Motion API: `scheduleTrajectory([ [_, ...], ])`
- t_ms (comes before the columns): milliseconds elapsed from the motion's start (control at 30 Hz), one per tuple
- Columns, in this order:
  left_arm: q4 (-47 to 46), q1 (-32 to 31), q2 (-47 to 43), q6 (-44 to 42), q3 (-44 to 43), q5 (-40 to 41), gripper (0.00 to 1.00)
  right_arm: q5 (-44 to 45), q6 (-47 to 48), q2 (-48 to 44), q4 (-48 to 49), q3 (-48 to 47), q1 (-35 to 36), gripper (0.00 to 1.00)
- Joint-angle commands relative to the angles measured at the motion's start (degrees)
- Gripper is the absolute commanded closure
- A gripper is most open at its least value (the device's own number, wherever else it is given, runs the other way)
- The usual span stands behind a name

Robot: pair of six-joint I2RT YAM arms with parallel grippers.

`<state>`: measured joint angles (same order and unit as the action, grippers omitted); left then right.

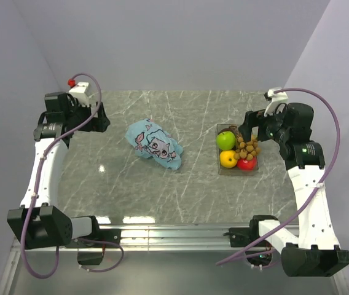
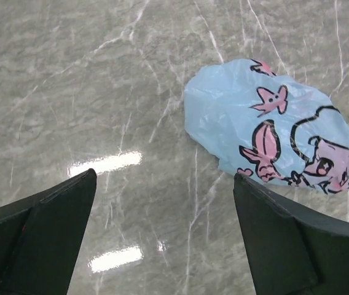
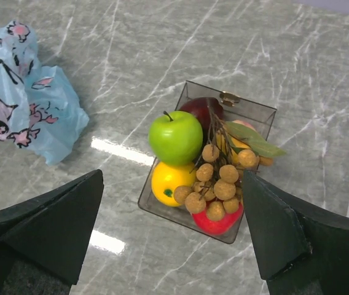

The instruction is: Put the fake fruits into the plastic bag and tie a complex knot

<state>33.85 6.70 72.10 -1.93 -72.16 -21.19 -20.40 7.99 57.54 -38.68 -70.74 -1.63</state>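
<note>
Both wide and empty, left gripper and right gripper are poised; the bag, to the right of the left, is best pinched at a loose edge.

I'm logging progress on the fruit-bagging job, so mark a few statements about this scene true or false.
1. The bag lies on the table, apart from the tray. True.
2. The green apple is inside the bag. False: it sits in the tray.
3. The left gripper and right gripper are open and empty. True.
4. The brown bunch lies on the table beside the tray. False: it lies in the tray, over the red fruit.
</note>
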Motion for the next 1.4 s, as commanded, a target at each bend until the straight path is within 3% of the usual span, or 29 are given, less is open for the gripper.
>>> scheduleTrajectory([
  [0,-2.5,-3.7,-2.1,-5.2,0.2,1.6,0.01,-2.6,0.2,0.4,-0.3,0.1,0.2,0.00],
  [133,-3.7,-13.9,-3.5,-11.8,1.8,4.2,0.01,-5.2,-1.1,1.9,0.1,0.9,0.5,0.00],
  [233,-2.4,-20.4,-5.8,-22.6,5.9,0.4,0.01,-6.2,-1.9,3.7,0.7,1.2,1.4,0.00],
  [267,-2.1,-21.7,-6.8,-29.7,8.8,-3.6,0.01,-6.9,-2.0,4.4,0.5,1.0,1.3,0.00],
  [467,-16.3,-33.2,-11.2,-44.3,22.8,-1.3,0.01,-8.5,-3.2,10.3,0.9,-1.0,5.6,0.00],
  [833,-33.4,-45.8,1.8,-54.6,24.9,6.2,0.01,-9.1,-6.5,20.2,0.8,-5.9,9.1,0.00],
  [1033,-30.3,-46.3,12.1,-54.3,21.8,11.4,0.01,-9.4,-7.5,21.6,2.1,-5.6,9.7,0.01],
  [1067,-29.0,-45.9,13.0,-54.4,21.1,11.2,0.04,-9.6,-7.6,21.8,2.4,-5.6,9.8,0.01],
  [1133,-25.3,-44.9,13.9,-55.2,20.6,9.7,0.23,-9.7,-7.9,22.3,3.2,-5.5,10.3,0.01],
  [1167,-21.8,-44.5,13.9,-55.1,19.7,8.3,0.49,-9.8,-7.9,22.5,3.5,-5.5,10.6,0.02],
  [1267,-14.8,-41.3,10.9,-51.7,18.2,2.4,1.00,-10.4,-10.0,23.2,5.1,-5.3,12.1,0.03],
  [1367,-12.3,-37.3,4.2,-51.1,20.0,-7.3,1.00,-11.9,-12.7,23.9,8.4,-3.6,14.5,0.04],
])
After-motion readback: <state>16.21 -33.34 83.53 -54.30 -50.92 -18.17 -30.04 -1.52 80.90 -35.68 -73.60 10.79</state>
